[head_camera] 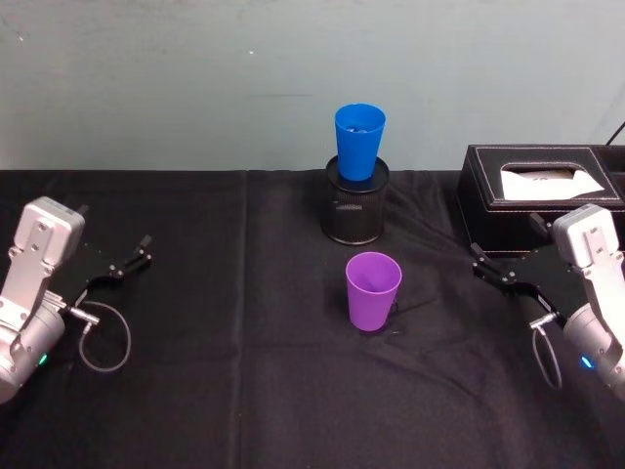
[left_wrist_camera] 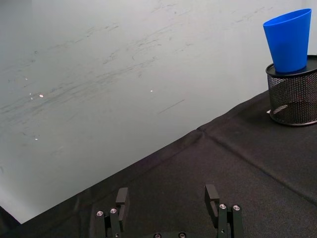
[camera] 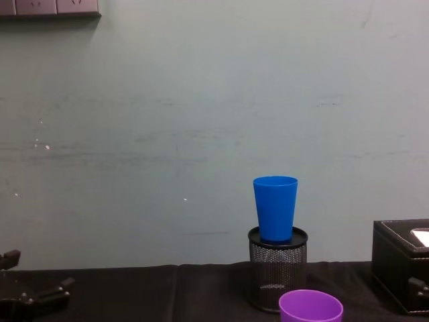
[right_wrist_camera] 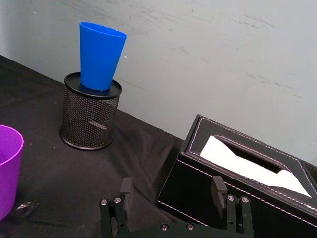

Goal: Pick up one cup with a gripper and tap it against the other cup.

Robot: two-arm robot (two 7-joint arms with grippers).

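Left gripper [head_camera: 137, 256] well left of mesh holder [head_camera: 354, 210], fingers spread, empty. Blue cup [head_camera: 358, 142] upright atop holder; purple cup [head_camera: 373, 290] just before it on surface [head_camera: 244, 371]. Right gripper [head_camera: 479, 262] well right of holder, fingers spread, empty. Grasp not begun; next: reach purple cup, close.

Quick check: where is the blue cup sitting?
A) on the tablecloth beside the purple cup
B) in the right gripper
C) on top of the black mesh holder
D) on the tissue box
C: the blue cup stands upright on top of the black mesh holder, behind the purple cup; the left gripper and right gripper are open and empty.
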